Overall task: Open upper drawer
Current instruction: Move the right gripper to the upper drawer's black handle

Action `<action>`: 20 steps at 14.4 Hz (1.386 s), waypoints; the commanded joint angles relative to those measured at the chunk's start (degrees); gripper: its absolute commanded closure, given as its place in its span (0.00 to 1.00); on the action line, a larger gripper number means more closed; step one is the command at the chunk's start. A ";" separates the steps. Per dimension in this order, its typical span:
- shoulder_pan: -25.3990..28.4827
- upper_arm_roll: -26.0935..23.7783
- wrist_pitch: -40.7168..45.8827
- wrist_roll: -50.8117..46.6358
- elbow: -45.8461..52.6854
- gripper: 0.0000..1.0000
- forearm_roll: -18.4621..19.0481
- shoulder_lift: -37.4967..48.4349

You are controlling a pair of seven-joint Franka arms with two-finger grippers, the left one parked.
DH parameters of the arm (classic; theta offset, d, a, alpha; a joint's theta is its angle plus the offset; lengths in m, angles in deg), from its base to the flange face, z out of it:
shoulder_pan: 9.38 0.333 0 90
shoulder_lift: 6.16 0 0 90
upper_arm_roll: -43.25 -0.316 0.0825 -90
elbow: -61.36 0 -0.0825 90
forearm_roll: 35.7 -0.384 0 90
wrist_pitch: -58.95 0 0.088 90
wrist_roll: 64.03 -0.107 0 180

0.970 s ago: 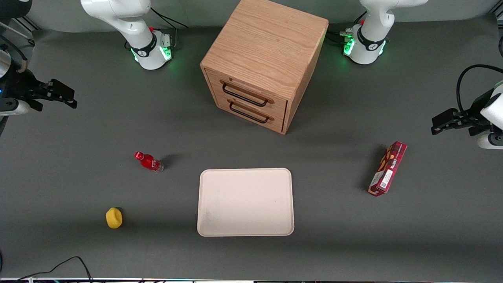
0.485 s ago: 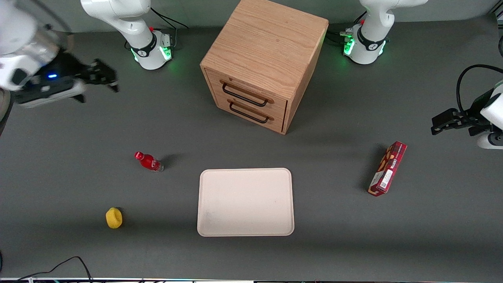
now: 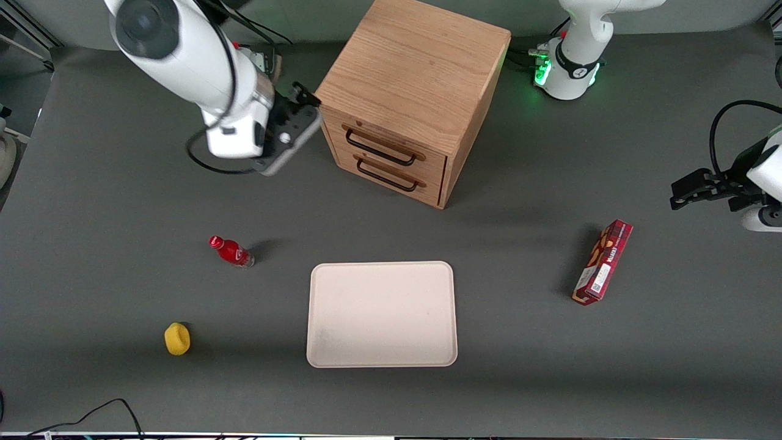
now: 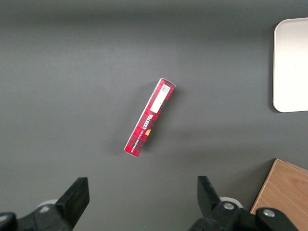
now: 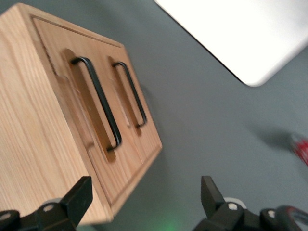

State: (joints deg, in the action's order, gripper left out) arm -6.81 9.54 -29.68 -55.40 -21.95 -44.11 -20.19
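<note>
The cabinet (image 3: 410,91) is a block of pale oak with bold grain, standing on the matte grey table (image 3: 91,293) between the two arm bases. Its front holds two closed drawers, the upper drawer (image 3: 385,142) above the lower, each with a thin black wire handle (image 3: 380,148) in a shallow recess. The gripper (image 3: 303,104) hangs just beside the cabinet's corner toward the working arm's end, its black fingers (image 5: 77,198) spread wide on nothing; its tips are in sight in the wrist view. Nearer the camera lie a smooth cream tray (image 3: 382,314) with rounded corners, a red bottle (image 3: 231,251), partly blurred in the wrist view, and a red box (image 3: 602,262).
</note>
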 commanded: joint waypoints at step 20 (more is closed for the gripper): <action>1.83 -7.79 -16.67 12.80 -4.76 0.00 0.94 -20.94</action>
State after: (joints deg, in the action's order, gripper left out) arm -4.55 1.65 -45.22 -44.72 -26.62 -44.04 -40.29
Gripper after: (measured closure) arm 0.000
